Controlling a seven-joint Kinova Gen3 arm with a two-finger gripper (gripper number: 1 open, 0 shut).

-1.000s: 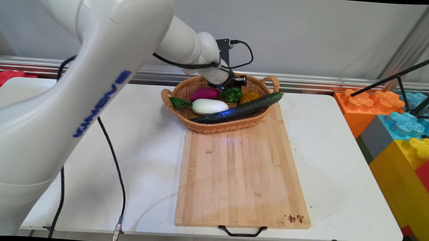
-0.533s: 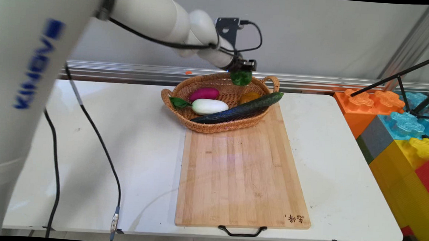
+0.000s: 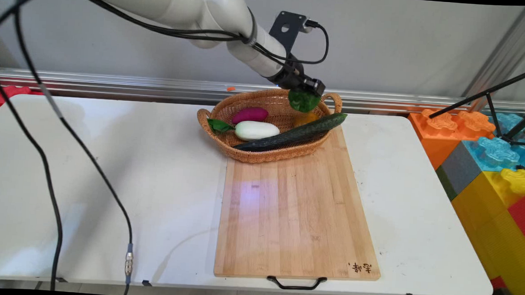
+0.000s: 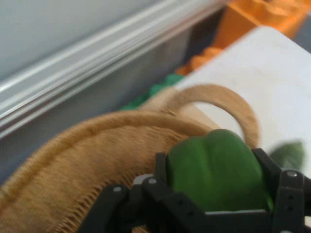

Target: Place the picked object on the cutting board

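Tool [image 3: 309,90] is clamped on the pepper [image 3: 303,100] right above the basket [image 3: 262,154] rim (pretty smooth skin), so it could slip and drop back in.

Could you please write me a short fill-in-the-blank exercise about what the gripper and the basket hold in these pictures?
1. The gripper is shut on a ____ pepper.
2. The pepper hangs above the wicker ____, clear of the vegetables in it.
3. The long cucumber lies with its tip over the basket rim, toward the ____ cutting board.

Missing words: green; basket; wooden
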